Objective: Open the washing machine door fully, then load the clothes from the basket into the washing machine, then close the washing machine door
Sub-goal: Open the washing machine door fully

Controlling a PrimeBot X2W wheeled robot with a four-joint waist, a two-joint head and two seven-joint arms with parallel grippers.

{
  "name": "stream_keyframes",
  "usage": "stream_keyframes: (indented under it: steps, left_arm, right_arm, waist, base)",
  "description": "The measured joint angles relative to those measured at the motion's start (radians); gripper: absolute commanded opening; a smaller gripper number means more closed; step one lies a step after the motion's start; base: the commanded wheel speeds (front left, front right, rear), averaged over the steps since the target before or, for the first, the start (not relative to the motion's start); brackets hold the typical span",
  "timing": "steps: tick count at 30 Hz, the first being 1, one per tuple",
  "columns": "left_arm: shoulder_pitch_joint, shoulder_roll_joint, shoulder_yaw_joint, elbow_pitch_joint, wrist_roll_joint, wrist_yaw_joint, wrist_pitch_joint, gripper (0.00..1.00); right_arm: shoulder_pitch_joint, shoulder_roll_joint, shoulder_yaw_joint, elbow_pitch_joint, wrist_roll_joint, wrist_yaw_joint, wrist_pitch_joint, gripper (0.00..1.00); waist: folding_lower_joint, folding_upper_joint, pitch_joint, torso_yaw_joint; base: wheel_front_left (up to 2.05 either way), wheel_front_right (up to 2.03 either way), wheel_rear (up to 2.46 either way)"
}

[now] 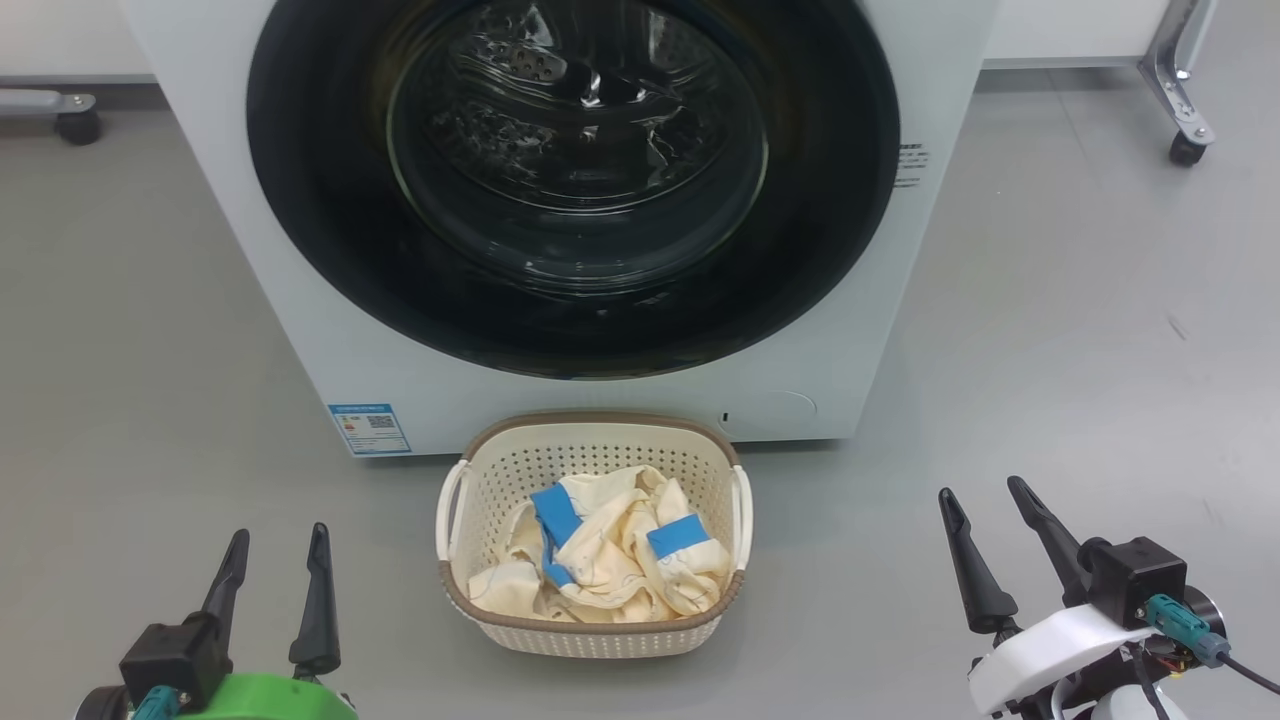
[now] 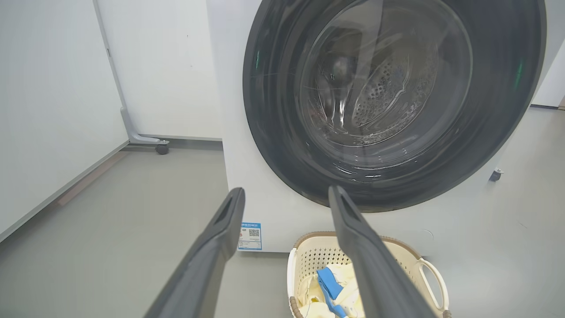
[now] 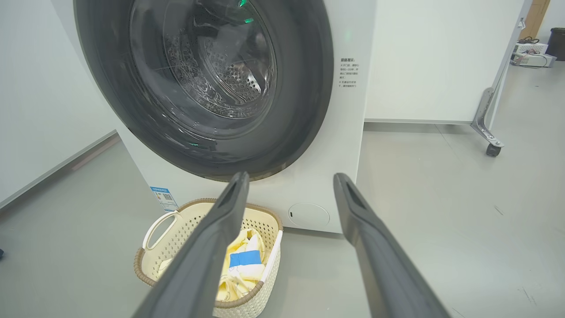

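Note:
The white washing machine (image 1: 300, 330) stands straight ahead, its round black-rimmed door (image 1: 320, 250) lying flat against the front, shut. On the floor just before it sits the cream basket (image 1: 590, 635) holding cream clothes (image 1: 600, 565) with blue bands. My left gripper (image 1: 279, 540) is open at the lower left, well left of the basket, with nothing between its fingers. My right gripper (image 1: 985, 490) is open at the lower right, equally apart from the basket. The left wrist view has the door (image 2: 273, 132) and basket (image 2: 304, 260); the right wrist view has the door (image 3: 309, 88), basket (image 3: 185, 221) and clothes (image 3: 242, 260).
Grey floor lies to both sides of the machine. White panels on castor feet (image 1: 1187, 148) stand behind it at right, with another castor (image 1: 78, 125) at far left. A blue label (image 1: 369, 428) is at the machine's lower left corner.

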Motion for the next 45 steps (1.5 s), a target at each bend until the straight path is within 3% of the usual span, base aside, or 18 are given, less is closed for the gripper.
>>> stream_keyframes:
  steps: [21,45]
  left_arm:
    - [0.0,-0.006,-0.002,-0.006,0.0,0.0,0.0,1.0]
    - [0.0,-0.007,-0.004,0.0,0.0,0.0,0.0,1.0]
  right_arm:
    - [0.0,0.0,-0.002,0.001,0.0,0.0,0.0,1.0]
    - [0.0,0.0,-0.002,0.001,0.0,0.0,0.0,1.0]
  waist:
    - [0.0,0.0,0.001,0.002]
    - [0.0,0.0,-0.008,0.005]
  base:
    - [0.52,0.52,-1.04]
    - [0.06,0.06,-0.13]
